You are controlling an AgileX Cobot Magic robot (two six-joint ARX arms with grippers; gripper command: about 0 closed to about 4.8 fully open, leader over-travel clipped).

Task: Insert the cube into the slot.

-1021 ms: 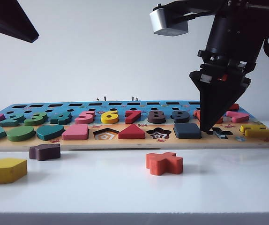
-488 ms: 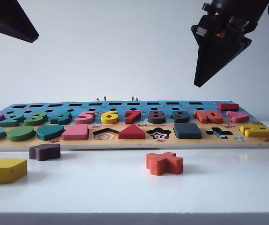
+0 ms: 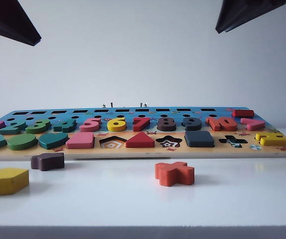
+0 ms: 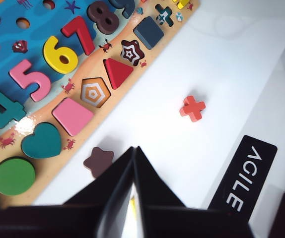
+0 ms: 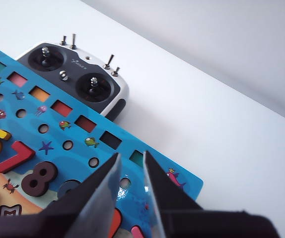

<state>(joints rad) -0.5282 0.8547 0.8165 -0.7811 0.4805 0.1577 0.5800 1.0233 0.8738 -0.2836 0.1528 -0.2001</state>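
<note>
From the exterior view, you would have judged the job as good as done: the cube (image 3: 199, 138) sat flat in its slot on the puzzle board (image 3: 143, 151), between the star-shaped recess (image 3: 169, 142) and the cross-shaped recess (image 3: 233, 141), and none of the slot's floor showed around it. You had nothing left to do but clear away. The right gripper (image 3: 247, 14) was high at the upper right corner, well clear of the board; the left gripper (image 3: 9, 22) hung at the upper left. Neither held anything you could see. Count the loose pieces on the table — three: one yellow pentagon block (image 3: 4, 180), one brown wavy block (image 3: 47, 161), one orange cross (image 3: 174, 173). Three recesses in the front row stood empty, counting the pentagon recess (image 3: 112, 143).

From the left wrist view, the left gripper (image 4: 133, 171) had its fingers pressed together with nothing between them, above the table's near side. You could see one cube (image 4: 148, 32) filling its slot, one orange cross and one brown block on the white surface.

From the right wrist view, the right gripper (image 5: 130, 171) showed a narrow gap between its fingers — empty — above the board's far edge, with one remote controller (image 5: 73, 79) lying just behind the board.
</note>
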